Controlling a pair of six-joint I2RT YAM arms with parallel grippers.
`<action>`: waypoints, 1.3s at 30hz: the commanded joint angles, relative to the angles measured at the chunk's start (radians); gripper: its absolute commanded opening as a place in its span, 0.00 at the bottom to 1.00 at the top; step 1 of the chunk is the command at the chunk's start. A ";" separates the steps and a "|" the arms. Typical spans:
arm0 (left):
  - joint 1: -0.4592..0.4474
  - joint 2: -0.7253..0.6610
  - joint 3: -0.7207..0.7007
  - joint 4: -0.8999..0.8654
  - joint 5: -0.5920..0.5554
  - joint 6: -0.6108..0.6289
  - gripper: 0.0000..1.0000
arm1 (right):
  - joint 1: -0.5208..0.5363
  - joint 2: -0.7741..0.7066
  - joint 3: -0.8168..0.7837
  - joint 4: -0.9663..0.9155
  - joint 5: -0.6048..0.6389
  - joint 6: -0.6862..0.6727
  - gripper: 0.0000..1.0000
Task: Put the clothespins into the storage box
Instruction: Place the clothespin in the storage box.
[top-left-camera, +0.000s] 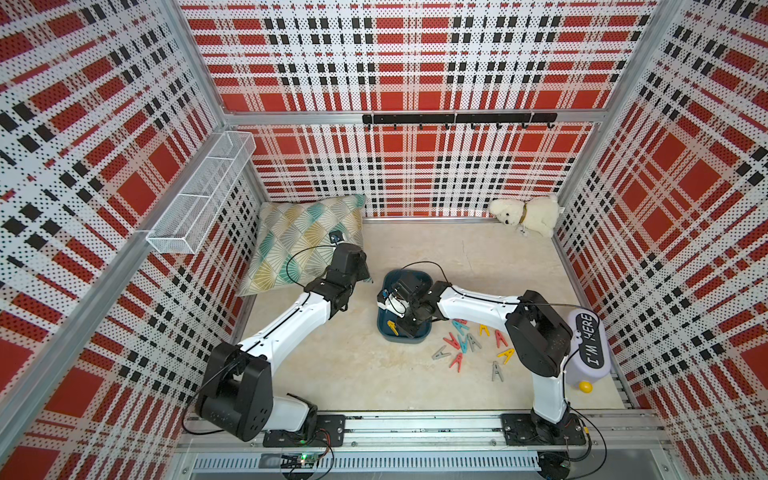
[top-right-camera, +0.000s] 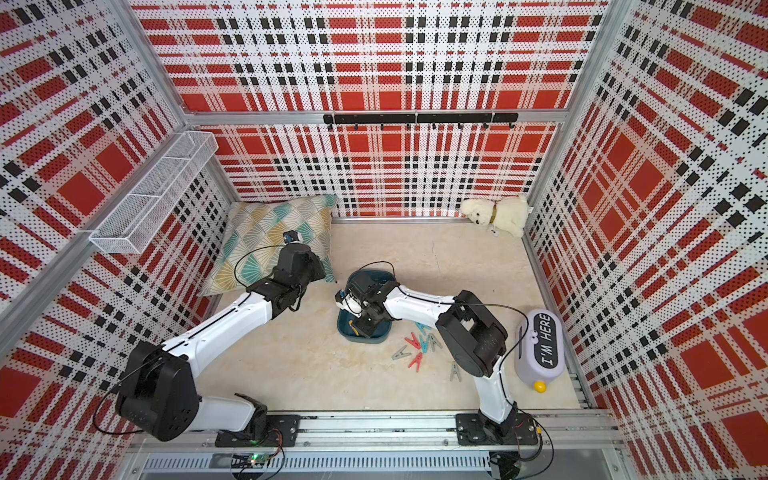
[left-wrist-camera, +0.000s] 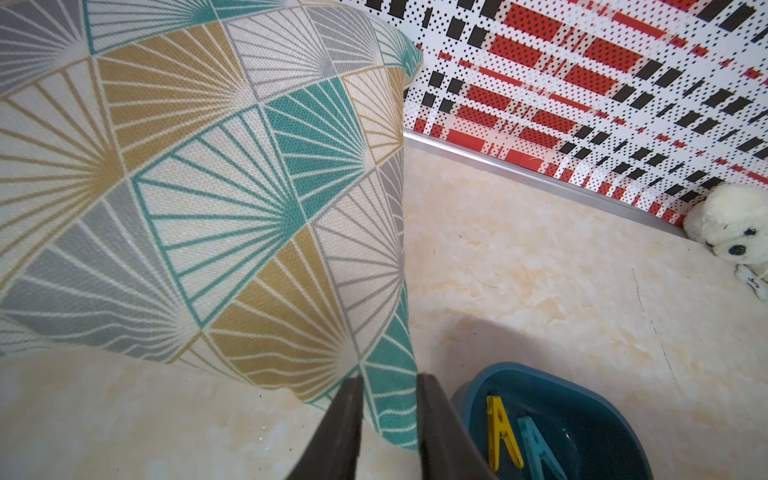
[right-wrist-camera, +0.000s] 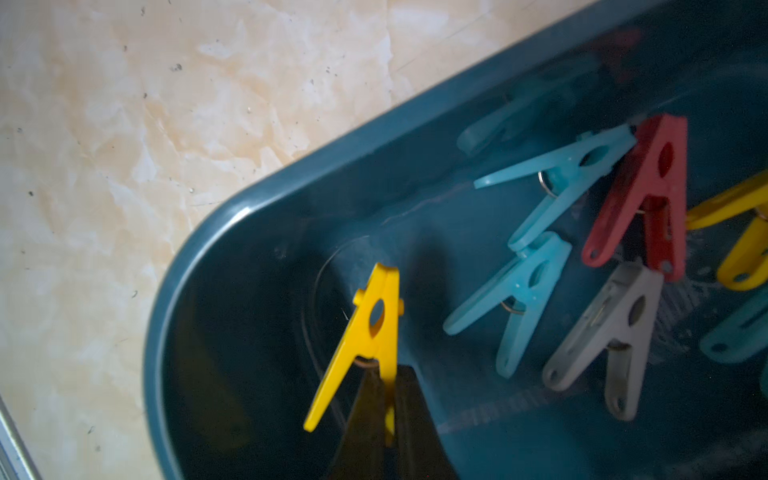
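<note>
A yellow A-shaped plastic clothespin (right-wrist-camera: 368, 328) hangs above the near end of the shallow dark teal plastic storage box (right-wrist-camera: 249, 205), which sits mid-table. The right gripper (right-wrist-camera: 386, 376) has its dark jaws pressed together on one leg of the pin, near the spring, and the other leg splays free. The pin looks light, stiff and smooth, so a grip on one leg could let it swivel or slip. Squeezing across both flat legs just behind the spring would likely hold it steadier. On the box floor farther back lie more pins, among them a light blue one (right-wrist-camera: 561, 178), a red one (right-wrist-camera: 648, 195) and a grey one (right-wrist-camera: 611, 328). More loose clothespins (top-left-camera: 457, 360), in red, yellow, blue and grey, lie scattered on the beige marbled tabletop (top-left-camera: 332, 365), just right of the box and nearer. Left of the box, the left gripper (left-wrist-camera: 388, 380) hovers with its jaws narrowly parted over the near right corner of a fan-patterned fabric cushion (left-wrist-camera: 208, 187). It does not touch the fabric.
</note>
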 joint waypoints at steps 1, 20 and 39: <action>0.016 -0.021 0.035 -0.006 -0.008 0.014 0.29 | 0.006 0.025 0.033 -0.014 0.037 -0.006 0.08; -0.002 -0.039 0.068 0.073 0.009 0.001 0.29 | 0.006 0.051 0.089 0.016 0.165 0.063 0.26; -0.114 0.048 0.107 0.088 -0.063 0.015 0.29 | -0.319 -0.596 -0.308 0.054 0.257 0.474 0.35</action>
